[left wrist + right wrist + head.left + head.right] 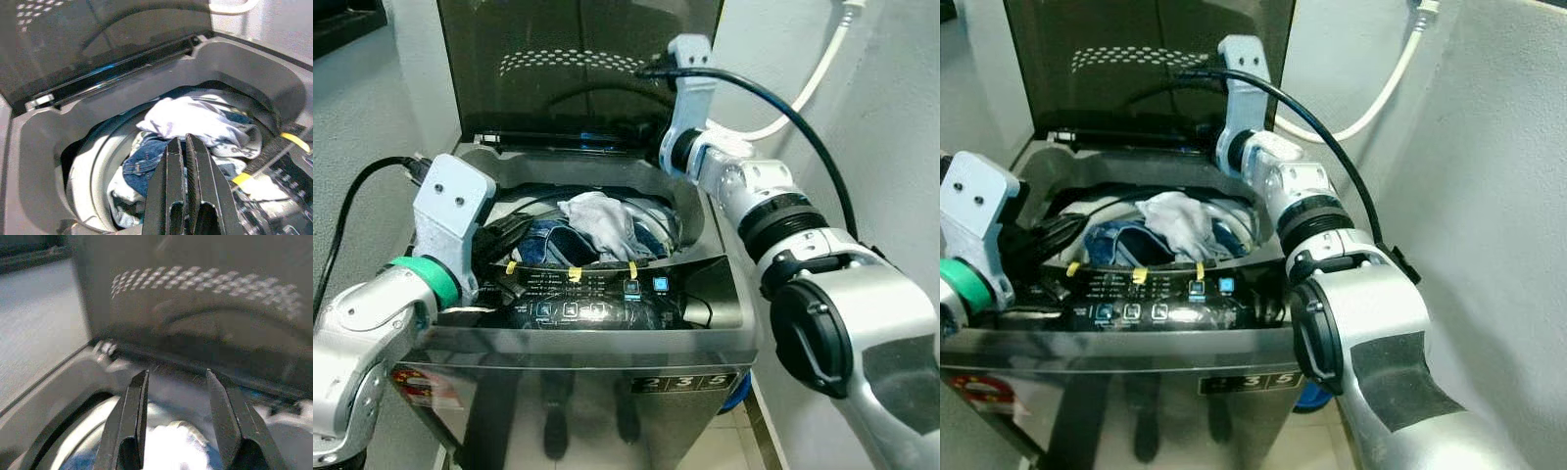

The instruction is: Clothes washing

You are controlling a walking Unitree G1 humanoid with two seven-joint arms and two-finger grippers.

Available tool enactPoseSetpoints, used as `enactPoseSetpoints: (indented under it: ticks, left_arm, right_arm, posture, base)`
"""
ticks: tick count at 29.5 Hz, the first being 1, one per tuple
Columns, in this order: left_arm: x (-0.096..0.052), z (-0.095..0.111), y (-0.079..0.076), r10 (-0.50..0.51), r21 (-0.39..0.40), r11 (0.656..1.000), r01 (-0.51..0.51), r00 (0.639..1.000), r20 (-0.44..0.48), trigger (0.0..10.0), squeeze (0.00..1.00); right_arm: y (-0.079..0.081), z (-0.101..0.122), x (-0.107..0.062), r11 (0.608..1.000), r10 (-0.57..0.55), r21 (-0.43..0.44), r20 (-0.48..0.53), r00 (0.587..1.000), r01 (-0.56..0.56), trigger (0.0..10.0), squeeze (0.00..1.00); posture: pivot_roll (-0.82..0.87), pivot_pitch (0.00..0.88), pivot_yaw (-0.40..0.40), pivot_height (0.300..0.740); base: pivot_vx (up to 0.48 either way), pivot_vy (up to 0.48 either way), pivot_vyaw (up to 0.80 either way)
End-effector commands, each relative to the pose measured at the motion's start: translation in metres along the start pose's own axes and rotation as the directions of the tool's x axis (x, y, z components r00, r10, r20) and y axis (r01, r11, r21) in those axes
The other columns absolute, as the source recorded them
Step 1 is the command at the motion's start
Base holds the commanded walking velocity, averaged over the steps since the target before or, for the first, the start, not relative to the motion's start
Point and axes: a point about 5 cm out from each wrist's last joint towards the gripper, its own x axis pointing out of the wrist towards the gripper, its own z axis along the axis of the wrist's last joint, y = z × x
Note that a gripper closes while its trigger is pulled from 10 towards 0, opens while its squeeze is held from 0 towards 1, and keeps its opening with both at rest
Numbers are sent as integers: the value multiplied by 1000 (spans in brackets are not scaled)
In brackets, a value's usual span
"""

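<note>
**Drum loaded, lid not yet shut**

Nearest, the left gripper is held over the control panel, fingers pressed together, empty. Beyond, clothes are heaped in the washing machine drum. Farthest, the right gripper is spread apart near the raised lid. Next, the lid probably needs lowering.

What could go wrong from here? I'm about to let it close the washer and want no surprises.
The white garment lies on the jeans down in the drum, below the rim, so it should stay clear of the raised lid when that comes down. The right hand, open near the lid's hinge, could be pinched there. The left hand, shut at the front rim beside the control panel, might press a button by accident.
</note>
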Motion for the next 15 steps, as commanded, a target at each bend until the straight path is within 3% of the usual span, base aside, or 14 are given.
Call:
enactPoseSetpoints:
  ticks: [1, 3, 5, 7, 8, 10, 11, 12, 13, 15]
  left_arm:
    - [1, -2, 3, 37, -5, 999, -37, 999, -2, 10000, 0]
    - [4, -3, 6, 112, 1, 994, -112, 994, 17, 10000, 0]
    - [9, -9, 10, 183, -64, 981, -183, 983, 6, 10000, 0]
    - [12, -13, 11, 213, -106, 971, -213, 977, -8, 10000, 0]
    - [12, -13, 11, 213, -106, 971, -213, 977, -8, 10000, 0]
    - [16, -20, 3, 224, -64, 973, -223, 975, 2, 10000, 0]
    - [16, -20, 3, 224, -64, 973, -223, 975, 2, 10000, 0]
    - [17, -21, -2, 212, -62, 976, -210, 977, 18, 10000, 0]
    - [17, -21, -2, 212, -62, 976, -210, 977, 18, 10000, 0]
    - [18, -21, -11, 191, -68, 980, -187, 980, 61, 10000, 0]
  right_arm:
    - [-4, -8, -2, 999, -35, 30, 10, 999, 35, 10000, 0]
    - [-13, -15, -8, 995, -82, 60, 68, 994, 78, 10000, 0]
    - [-17, -21, -19, 990, -130, 71, 196, 972, 118, 10000, 0]
    - [-21, -26, -29, 983, -182, 48, 243, 953, 176, 10000, 0]
    - [-21, -26, -29, 983, -182, 48, 243, 953, 176, 10000, 0]
    - [-23, -52, -58, 966, -241, 155, 263, 934, 206, 10000, 0]
    - [-23, -52, -58, 966, -241, 155, 263, 934, 206, 10000, 0]
    - [-21, -68, -74, 962, -234, 198, 254, 938, 186, 10000, 0]
    - [-21, -68, -74, 962, -234, 198, 254, 938, 186, 10000, 0]
    - [-13, -87, -95, 967, -186, 211, 223, 957, 139, 10000, 0]
  posture:
    - [164, 26, 61, 740]
    - [160, 25, 63, 740]
    - [140, 17, 69, 740]
    - [125, 13, 59, 740]
    - [125, 13, 59, 740]
    - [103, 10, 46, 740]
    - [103, 10, 46, 740]
    - [66, 5, 37, 740]
    - [66, 5, 37, 740]
    - [44, 3, 31, 740]
  base:
    - [0, 0, 0]
    - [0, 0, 0]
    - [0, 0, 0]
    - [0, 0, 0]
    - [0, 0, 0]
    - [0, 0, 0]
    - [0, 0, 0]
    - [0, 0, 0]
    - [0, 0, 0]
    - [0, 0, 0]
